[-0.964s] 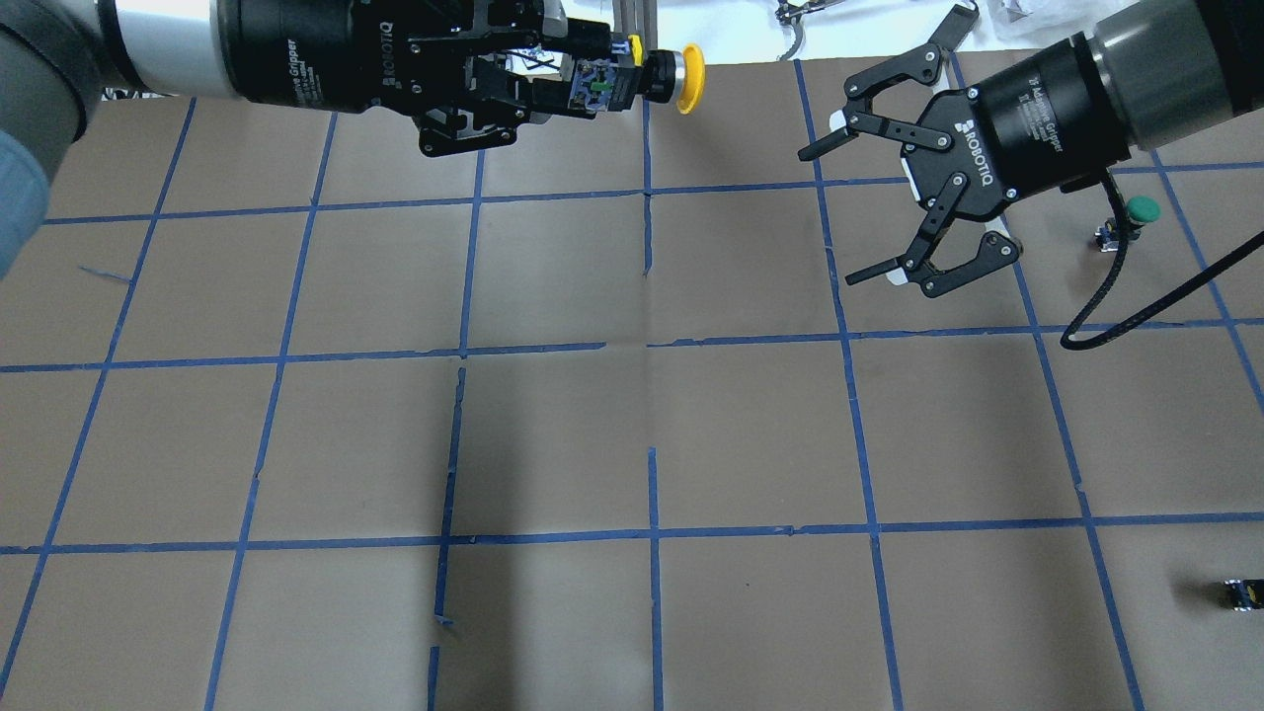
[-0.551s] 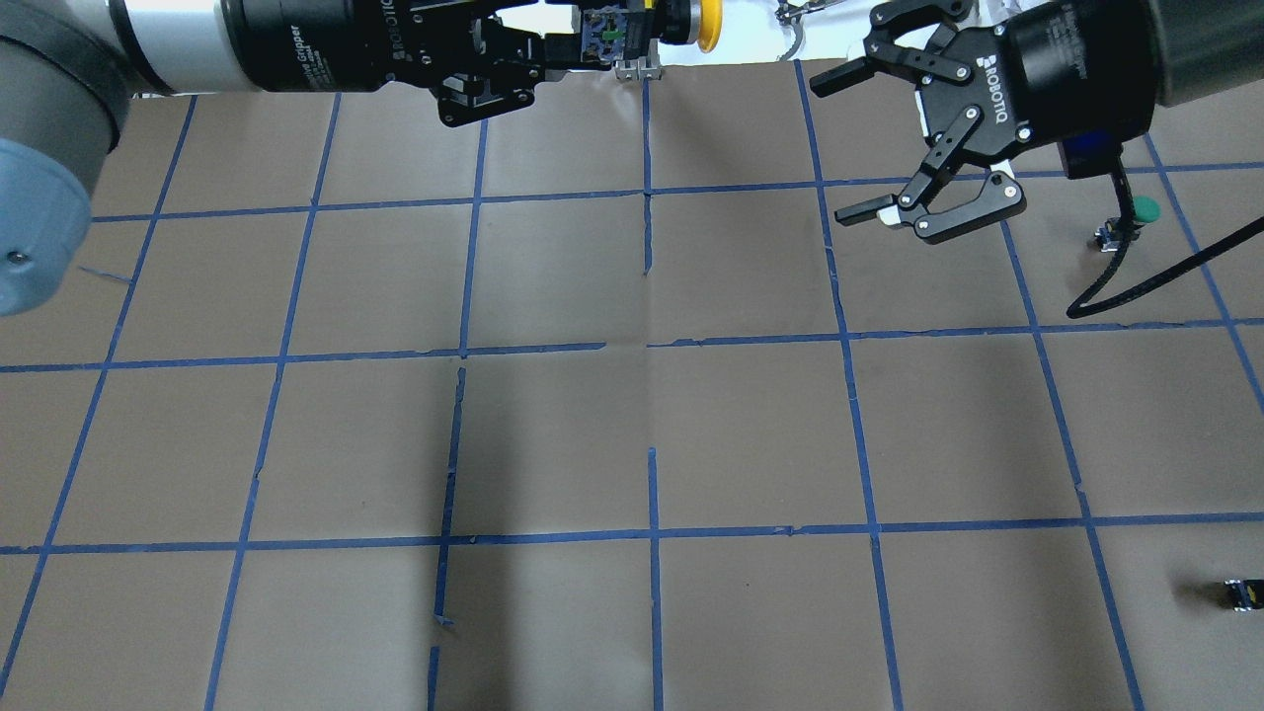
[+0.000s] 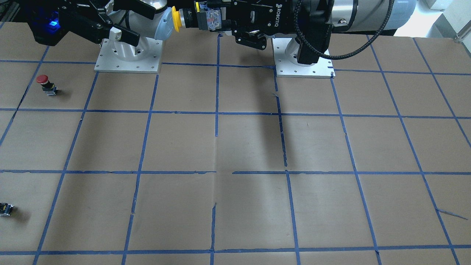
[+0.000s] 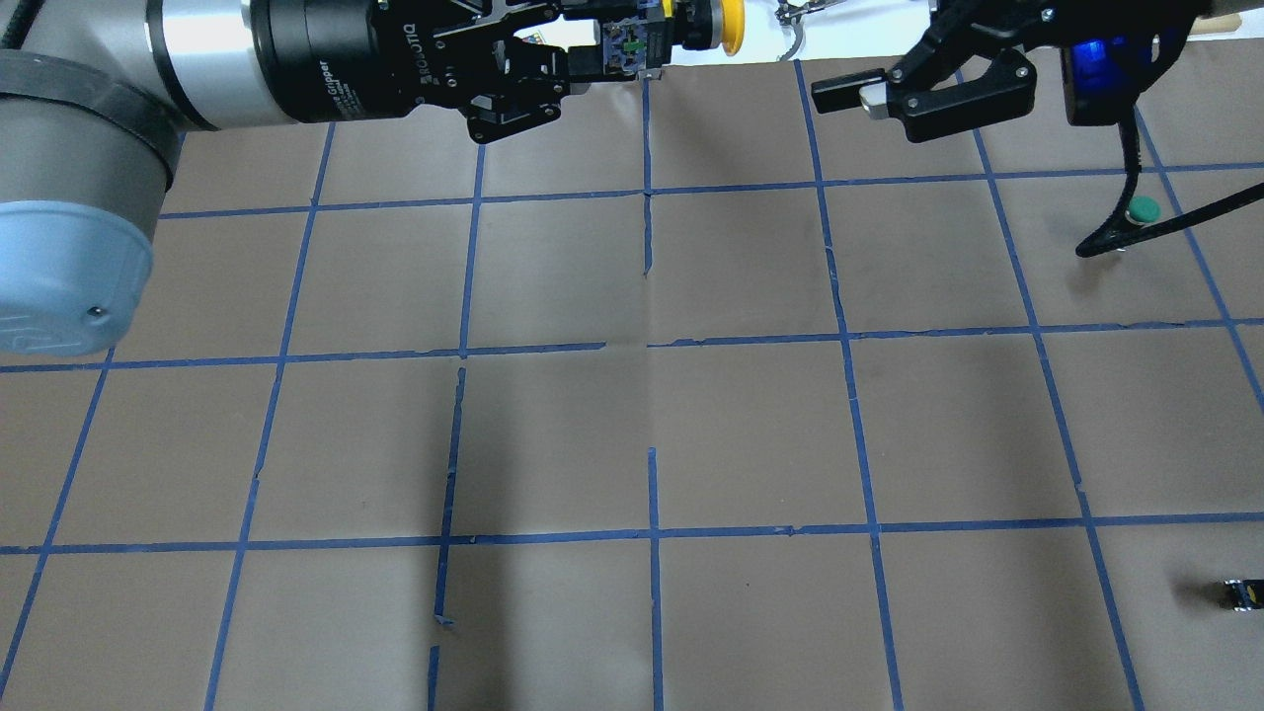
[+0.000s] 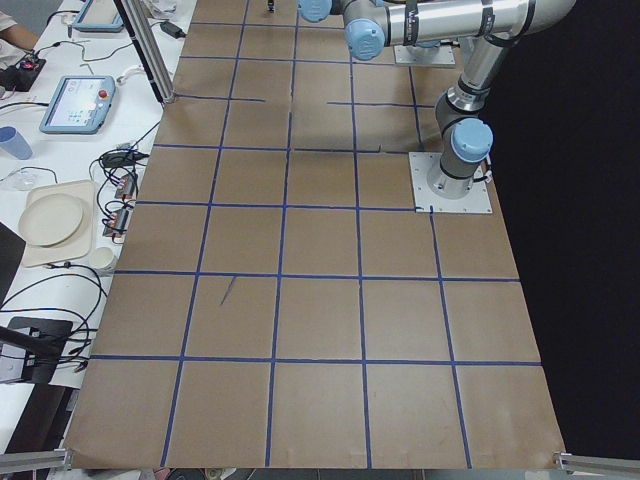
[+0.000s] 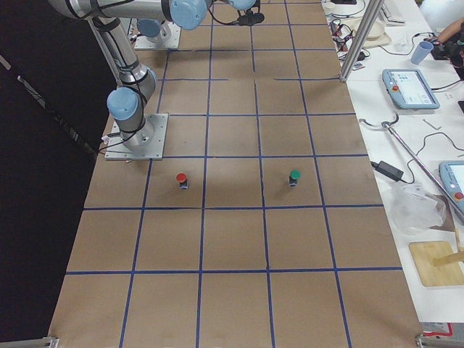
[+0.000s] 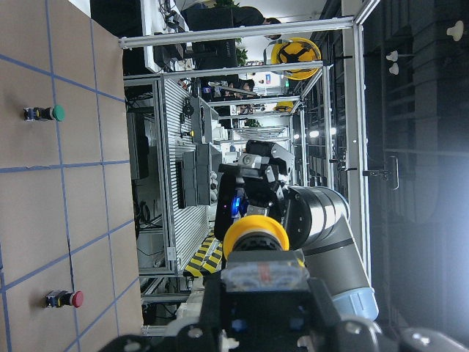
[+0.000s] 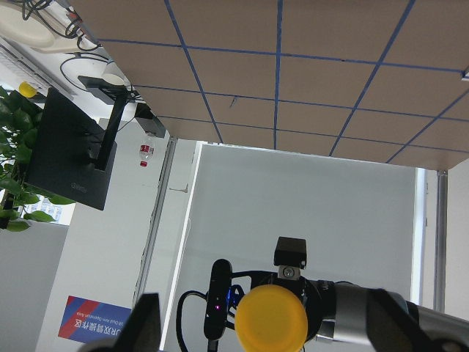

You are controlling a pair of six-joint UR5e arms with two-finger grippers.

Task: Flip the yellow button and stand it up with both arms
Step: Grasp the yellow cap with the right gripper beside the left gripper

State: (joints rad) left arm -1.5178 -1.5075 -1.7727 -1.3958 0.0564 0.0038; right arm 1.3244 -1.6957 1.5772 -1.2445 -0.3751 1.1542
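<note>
Brown paper gridded with blue tape covers the bench (image 3: 331,147). Front view: the left gripper (image 3: 224,18) is clamped on the body of the yellow button (image 3: 176,19), held level in the air midway between the bench's ends. Its cap faces the right gripper (image 3: 145,25), whose fingers are spread wide and hold nothing. Right wrist view: the cap sits centred between those spread fingers, touching neither.
</note>
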